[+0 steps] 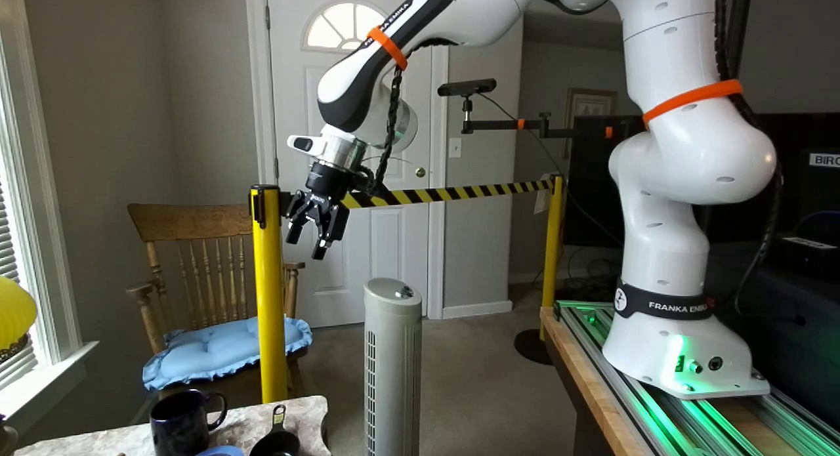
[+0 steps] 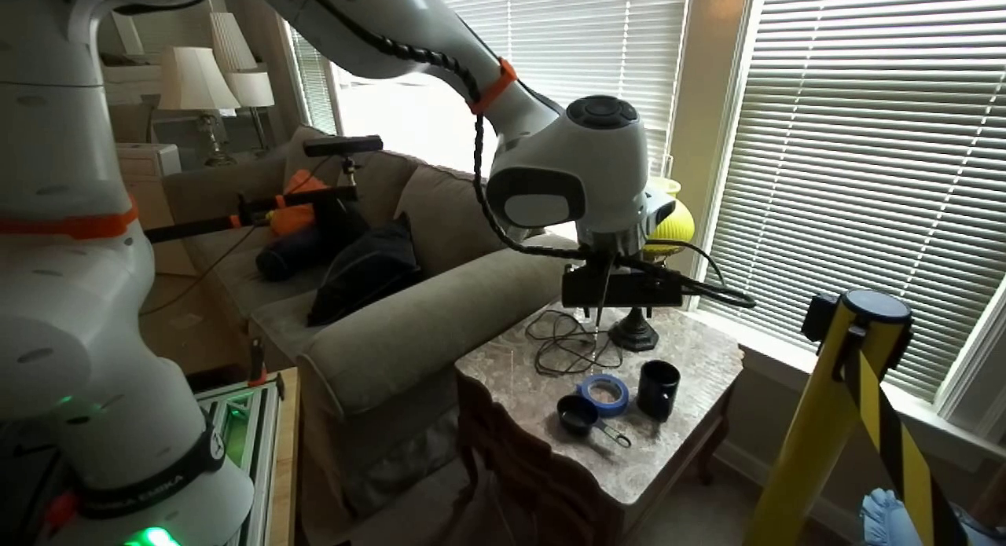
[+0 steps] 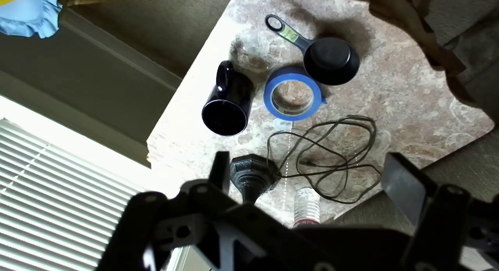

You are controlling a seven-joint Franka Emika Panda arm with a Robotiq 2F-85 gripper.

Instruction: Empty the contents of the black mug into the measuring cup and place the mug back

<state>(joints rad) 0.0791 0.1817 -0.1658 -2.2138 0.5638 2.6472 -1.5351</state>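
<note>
The black mug (image 3: pixel 241 87) stands upright on the marble-topped table (image 2: pixel 519 373); both exterior views show it too. Its inside is dark, so any contents cannot be made out. A black measuring cup (image 3: pixel 331 62) with a looped handle lies close by, beyond a blue tape roll (image 3: pixel 269 97) as seen in the wrist view. My gripper (image 1: pixel 306 245) hangs high above the tabletop, pointing down at a slant. Its fingers (image 3: pixel 405 187) are spread wide with nothing between them, well apart from mug and cup.
A tangled dark cable (image 3: pixel 347 163), a black lamp base (image 2: pixel 633 331) and a clear ribbed bottle (image 3: pixel 307 204) share the tabletop. Around it are the sofa arm (image 2: pixel 440 334), a yellow post (image 1: pixel 270 298), a tower fan (image 1: pixel 394 364) and a chair (image 1: pixel 203 272).
</note>
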